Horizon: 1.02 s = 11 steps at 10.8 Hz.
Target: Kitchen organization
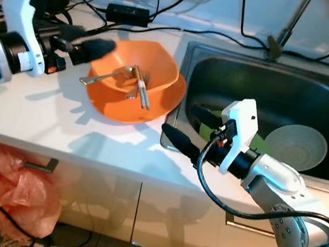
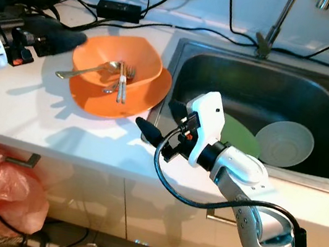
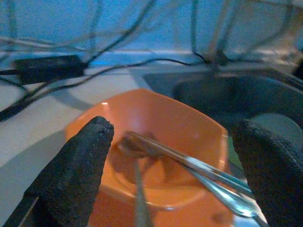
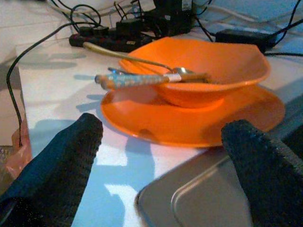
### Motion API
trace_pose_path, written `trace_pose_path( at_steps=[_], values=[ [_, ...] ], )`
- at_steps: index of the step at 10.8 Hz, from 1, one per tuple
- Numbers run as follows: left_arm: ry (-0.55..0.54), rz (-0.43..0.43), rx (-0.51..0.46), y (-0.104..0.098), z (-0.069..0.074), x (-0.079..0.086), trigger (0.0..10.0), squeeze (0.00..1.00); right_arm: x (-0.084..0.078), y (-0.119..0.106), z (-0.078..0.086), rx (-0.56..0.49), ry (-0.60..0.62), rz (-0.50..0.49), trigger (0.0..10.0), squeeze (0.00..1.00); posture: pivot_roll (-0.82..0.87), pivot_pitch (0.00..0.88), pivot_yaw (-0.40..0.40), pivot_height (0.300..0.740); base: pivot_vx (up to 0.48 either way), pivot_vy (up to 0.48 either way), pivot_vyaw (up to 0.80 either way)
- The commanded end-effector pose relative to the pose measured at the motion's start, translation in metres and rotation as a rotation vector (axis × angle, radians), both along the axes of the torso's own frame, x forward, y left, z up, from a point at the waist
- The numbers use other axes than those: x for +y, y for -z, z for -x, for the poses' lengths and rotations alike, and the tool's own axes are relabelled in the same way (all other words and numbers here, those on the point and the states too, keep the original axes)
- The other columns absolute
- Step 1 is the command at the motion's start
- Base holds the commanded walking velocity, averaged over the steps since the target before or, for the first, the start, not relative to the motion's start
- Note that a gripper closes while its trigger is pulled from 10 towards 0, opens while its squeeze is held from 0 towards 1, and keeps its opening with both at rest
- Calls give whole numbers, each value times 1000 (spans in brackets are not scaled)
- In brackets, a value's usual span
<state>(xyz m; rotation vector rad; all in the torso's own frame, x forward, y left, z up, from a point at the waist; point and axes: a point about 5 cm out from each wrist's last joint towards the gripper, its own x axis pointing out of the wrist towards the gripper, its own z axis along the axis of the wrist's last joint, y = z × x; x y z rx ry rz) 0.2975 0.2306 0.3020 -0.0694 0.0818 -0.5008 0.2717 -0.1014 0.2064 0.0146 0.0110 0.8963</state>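
An orange bowl (image 1: 155, 65) sits on an orange plate (image 1: 158, 107) on the white counter, just left of the sink (image 1: 273, 72). A spoon (image 1: 104, 77) and other cutlery (image 1: 141, 88) lie in the bowl. My left gripper (image 1: 88, 42) hovers open at the bowl's left rim; in the left wrist view its fingers (image 3: 71, 175) frame the bowl. My right gripper (image 1: 191, 126) is open at the counter edge, between the plate and the sink, pointing at the plate (image 4: 189, 123). A pale bowl (image 1: 295, 146) and a green plate (image 2: 238, 135) lie in the sink.
Black cables and a power adapter (image 1: 127, 12) run along the counter's back. The faucet (image 1: 286, 30) rises behind the sink. A power strip (image 4: 99, 40) lies at the counter's far left. An orange plastic bag (image 1: 16, 191) hangs below by the cabinet fronts.
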Motion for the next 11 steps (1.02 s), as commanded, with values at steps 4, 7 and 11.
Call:
trace_pose_path(
  at_steps=[4, 7, 11],
  values=[
    [-149, 161, 81, 55, 0, -2, 10000, 0, 7, -4, -4, -23, -29, 1, 10000, 0, 192, 87, -54, 740, 0, 0, 0],
    [-258, 304, 143, 68, 1, 6, 10000, 0, 8, -4, -4, -24, -36, 4, 10000, 0, 195, 86, -58, 740, 0, 0, 0],
    [-184, 508, 256, 71, 3, -9, 10000, 0, 7, -3, -2, -19, -62, 15, 10000, 0, 190, 89, -56, 740, 0, 0, 0]
  ],
)
